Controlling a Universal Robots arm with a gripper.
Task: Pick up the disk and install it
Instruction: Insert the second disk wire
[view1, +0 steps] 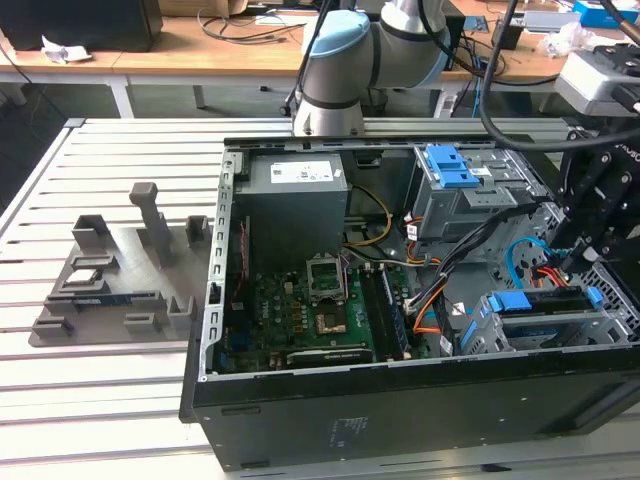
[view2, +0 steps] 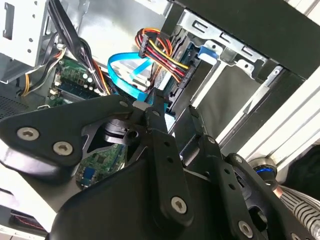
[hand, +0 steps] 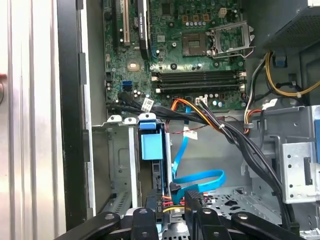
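**A:** Where's the flat silver-metal disk (view1: 540, 299) w/ blue side rails?

**B:** In the grey metal bay (view1: 600, 325), just under your black gripper (hand: 171, 200). Jaws part-open, empty. Seating stage, I'd judge. Any push needs care w/ the blue flat cable (hand: 200, 180) nearby.

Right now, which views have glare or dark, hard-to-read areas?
Exterior view: even light, deep shade inside the computer case front wall. Second wrist view: bright glare at top right, the black pincer in silhouette. First wrist view: motherboard well lit, bright glare on the metal slats at left.
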